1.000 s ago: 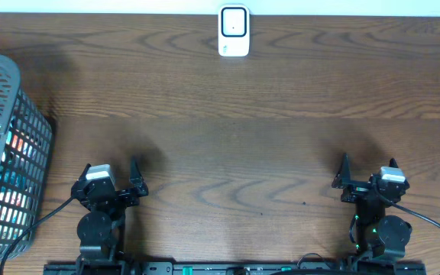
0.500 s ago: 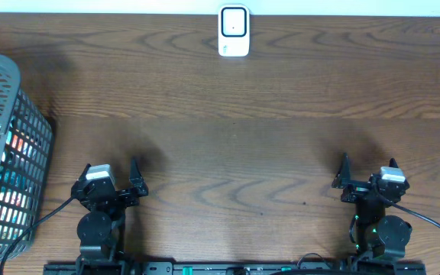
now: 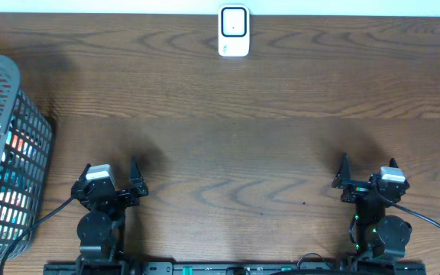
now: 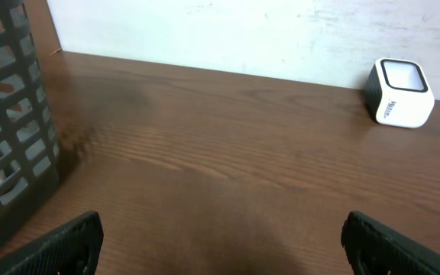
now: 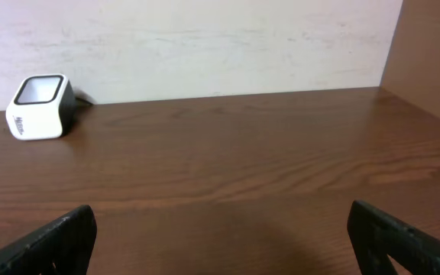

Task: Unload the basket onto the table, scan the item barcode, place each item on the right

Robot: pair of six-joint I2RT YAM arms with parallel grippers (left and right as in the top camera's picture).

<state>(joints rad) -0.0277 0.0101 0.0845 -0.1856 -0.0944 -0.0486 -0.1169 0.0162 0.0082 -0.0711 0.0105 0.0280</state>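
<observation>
I see soft, even light on the counter [image 3: 228, 99]; diffuse shadows darken it ahead of the left arm [image 3: 98, 200] and right arm [image 3: 380, 197]. My wrist views look slightly soft.

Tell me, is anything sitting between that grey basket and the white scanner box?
Nothing visible does: only bare table lies between the basket and the scanner. The items sit inside the basket's mesh wall.

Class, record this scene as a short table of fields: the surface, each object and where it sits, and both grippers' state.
Surface: dark brown wooden table
Scanner: small white box-shaped barcode scanner, far edge, centre
Basket: grey plastic mesh basket, left edge, colourful items inside
Left gripper: fingers open, empty
Right gripper: fingers open, empty
</observation>
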